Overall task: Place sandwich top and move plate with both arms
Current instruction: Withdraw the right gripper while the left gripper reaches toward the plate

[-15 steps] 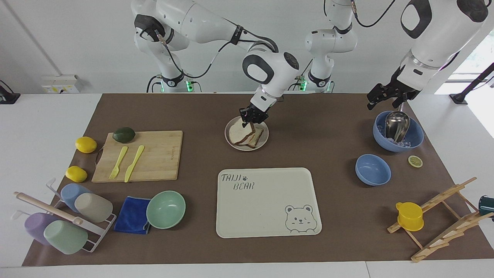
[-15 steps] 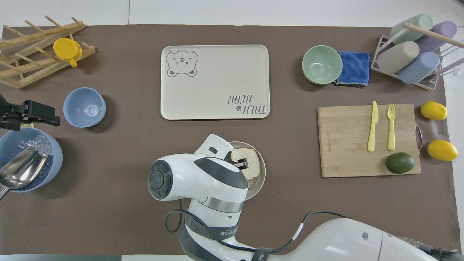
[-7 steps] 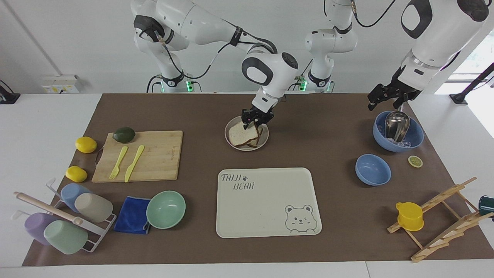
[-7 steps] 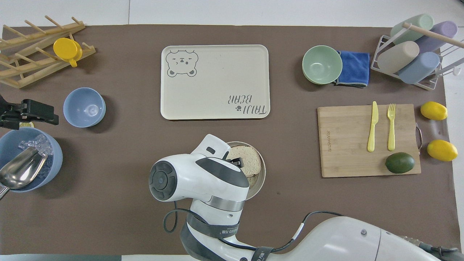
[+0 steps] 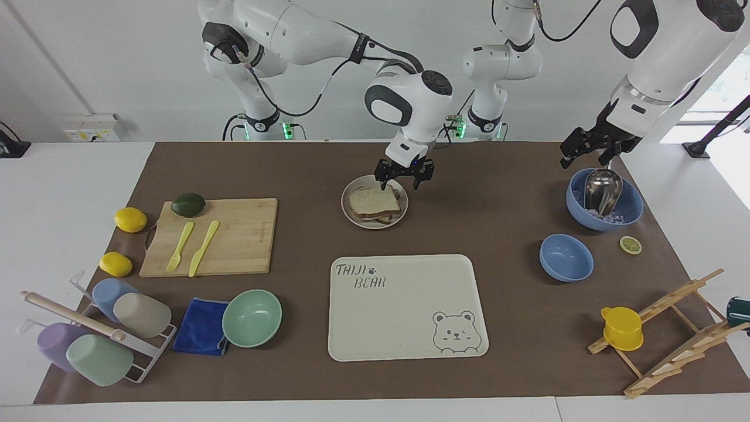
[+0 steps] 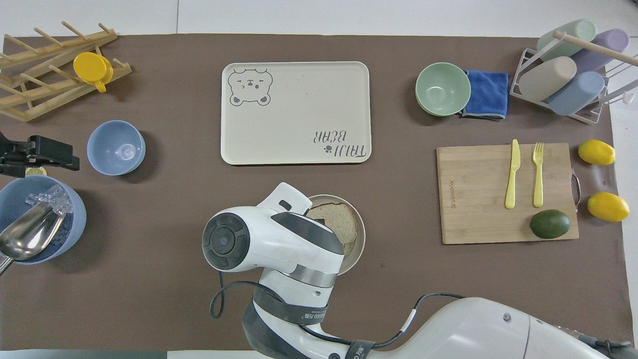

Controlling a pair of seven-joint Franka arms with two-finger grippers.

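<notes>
One sandwich top (image 5: pixel 374 201) flat on one plate (image 5: pixel 347 208); right gripper (image 5: pixel 404 176) released above; left gripper (image 5: pixel 587 150) over ice bowl (image 5: pixel 630 206), open.

A plain white wall (image 5: pixel 105 64) rises at the robots' end of a white table (image 5: pixel 64 193), most of whose top lies under a large brown rectangular mat (image 5: pixel 510 328). A white wall-mounted socket box (image 5: pixel 91 127) sits low on the wall toward the right arm's end. Daylight enters through a bright window (image 5: pixel 723 88) at the left arm's end, where a dark slanted bar (image 5: pixel 718 126) crosses the pane.
</notes>
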